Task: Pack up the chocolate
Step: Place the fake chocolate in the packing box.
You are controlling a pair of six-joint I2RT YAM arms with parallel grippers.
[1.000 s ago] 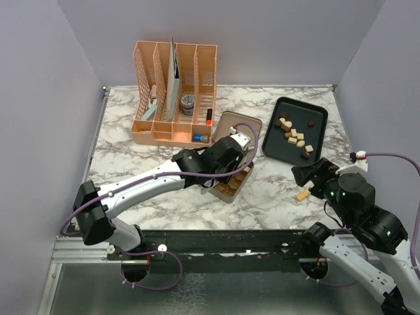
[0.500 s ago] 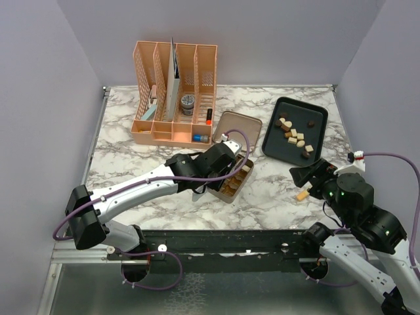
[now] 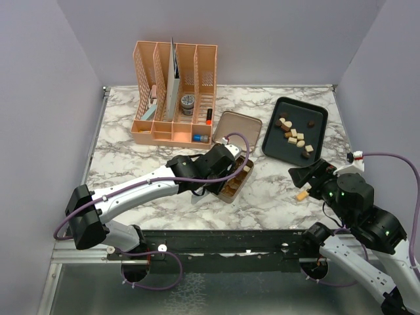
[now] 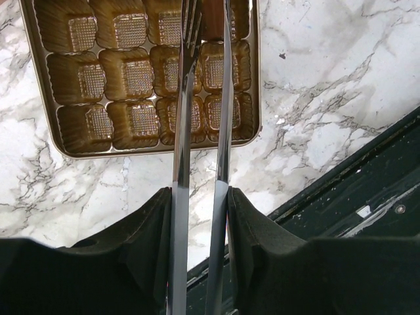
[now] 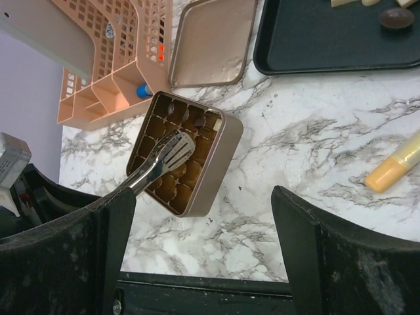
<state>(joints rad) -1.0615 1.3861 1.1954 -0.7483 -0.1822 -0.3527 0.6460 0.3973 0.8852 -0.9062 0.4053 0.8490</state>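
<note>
Small cream, tan and dark chocolate pieces point(image 3: 293, 136) lie on the black tray point(image 3: 316, 109) at the back right. A square gold tin point(image 3: 229, 191) stands open mid-table, most cells of the tin point(image 4: 82, 75) empty. Two dark pieces point(image 5: 200, 122) sit in its far row. My left gripper point(image 3: 221, 162) is shut on metal tongs point(image 4: 180, 125), whose tips hang over the tin. A dark piece point(image 4: 213, 16) shows between the tips; whether it is gripped is unclear. My right gripper point(image 3: 303, 174) hovers open and empty near the front right.
The tin's lid point(image 3: 236, 126) lies flat behind the tin. An orange desk organiser point(image 3: 174, 92) with small items stands at the back left. A yellow-orange stick point(image 3: 302, 194) lies on the marble beside my right gripper. The table's black front rail point(image 4: 367, 190) runs close by.
My left arm has drawn back toward the near left, carrying the tongs over the tin's near rows. The right arm has barely moved.
</note>
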